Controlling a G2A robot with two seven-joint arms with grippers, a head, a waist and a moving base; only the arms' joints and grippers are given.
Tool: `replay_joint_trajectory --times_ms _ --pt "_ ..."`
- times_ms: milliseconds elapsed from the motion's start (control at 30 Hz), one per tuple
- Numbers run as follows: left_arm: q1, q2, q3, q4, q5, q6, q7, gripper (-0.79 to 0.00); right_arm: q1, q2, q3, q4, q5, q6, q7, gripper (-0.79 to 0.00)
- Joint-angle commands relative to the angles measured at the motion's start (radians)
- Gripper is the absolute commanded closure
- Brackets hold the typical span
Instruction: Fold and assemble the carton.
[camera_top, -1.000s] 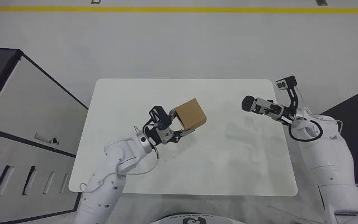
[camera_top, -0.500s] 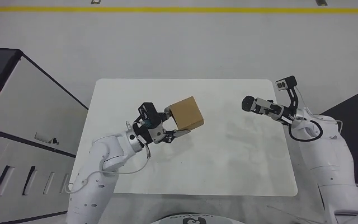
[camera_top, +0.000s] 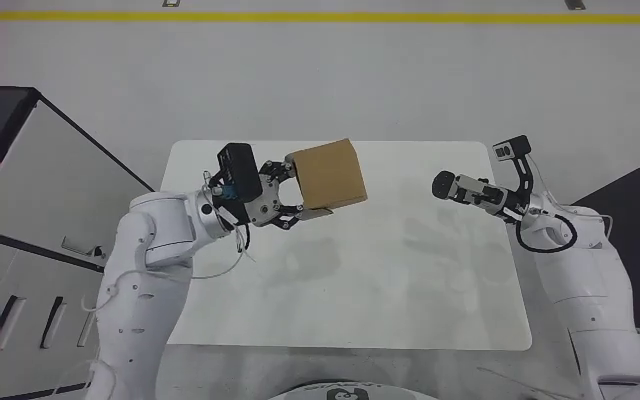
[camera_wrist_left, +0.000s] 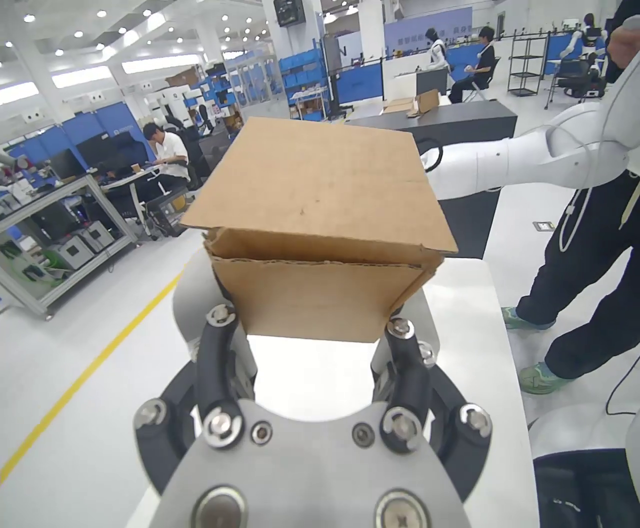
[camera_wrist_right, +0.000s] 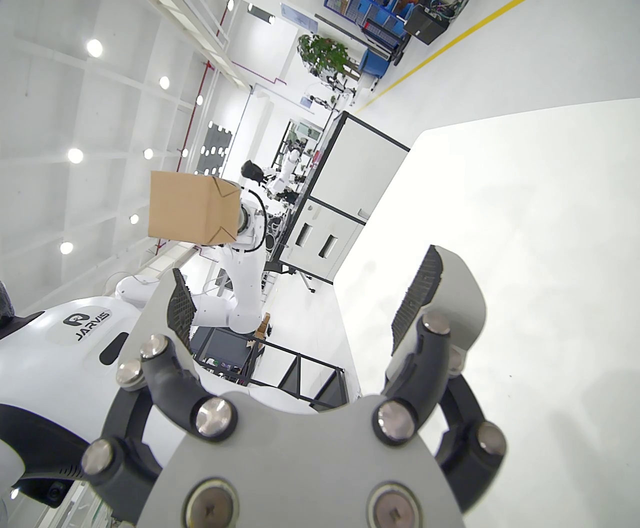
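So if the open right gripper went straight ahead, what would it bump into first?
Probably the brown cardboard carton held by the left gripper. The right gripper points toward it, though it might pass underneath.

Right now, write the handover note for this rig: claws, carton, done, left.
Left claw: shut on the carton, held above the table near its back edge.
Right claw: open, empty, over the table's other side.
Done: carton is boxed; its end facing the right claw is folded shut.
Left: flap edge by the left claw looks not flush; probably press it, then set down.
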Motion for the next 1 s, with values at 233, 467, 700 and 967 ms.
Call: replay_joint_trajectory --times_ms 233,467,700,967 --pt "-0.004 0.003 0.000 -0.005 -0.014 0.001 -0.019 0.000 0.000 0.000 0.000 0.000 0.000 0.000 0.000 -0.785" --pt "-0.004 0.003 0.000 -0.005 -0.014 0.001 -0.019 0.000 0.000 0.000 0.000 0.000 0.000 0.000 0.000 -0.785" --pt "-0.004 0.003 0.000 -0.005 -0.014 0.001 -0.019 0.000 0.000 0.000 0.000 0.000 0.000 0.000 0.000 -0.785" --pt "0.034 0.029 -0.081 -0.126 -0.166 0.001 -0.044 0.000 0.000 0.000 0.000 0.000 0.000 0.000 0.000 -0.785"
